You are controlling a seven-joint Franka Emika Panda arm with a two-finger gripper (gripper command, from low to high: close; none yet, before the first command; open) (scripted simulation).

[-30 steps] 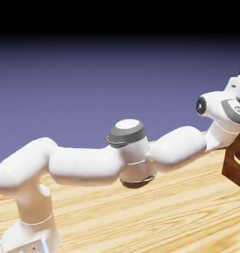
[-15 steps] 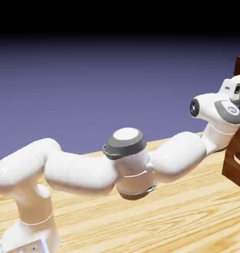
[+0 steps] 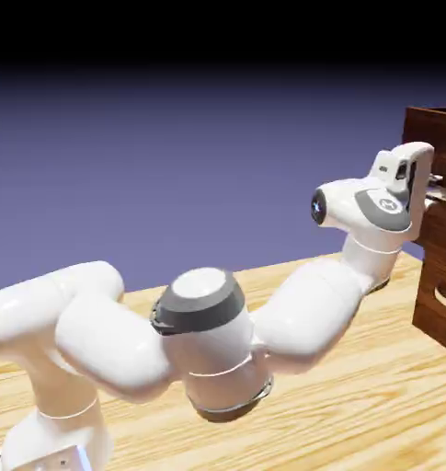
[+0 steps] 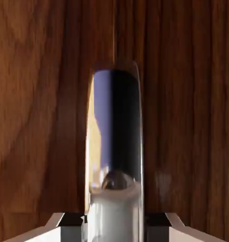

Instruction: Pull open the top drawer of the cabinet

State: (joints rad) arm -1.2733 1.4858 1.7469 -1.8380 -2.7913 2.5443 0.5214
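Currently, scene: we see the white arm rising from the lower left of the exterior view and reaching right toward the cabinet (image 3: 436,276) at the right edge, all on a pale wooden table (image 3: 355,405).
Cabinet: dark reddish-brown wood grain; only its left part is in the exterior view, with a lower drawer front (image 3: 440,304) showing part of a curved handle at the frame edge.
Top drawer: we note the top drawer (image 3: 430,129) as a wooden box standing out from the cabinet body toward the arm, its near corner visible above the hand.
Handle: in the hand view the silver bar handle (image 4: 115,137) runs up the middle of the picture, mirror-bright, reflecting the violet backdrop and the table; wood grain fills everything behind it.
Gripper: the gripper (image 4: 114,222) is pinched onto the silver bar handle; the grey fingertips (image 4: 64,226) sit at the bottom edge on either side of the bar, tight against it.
Hand, exterior view: the hand (image 3: 403,179) points level at the drawer front; its fingers show just inside the right frame edge, at the silver handle.
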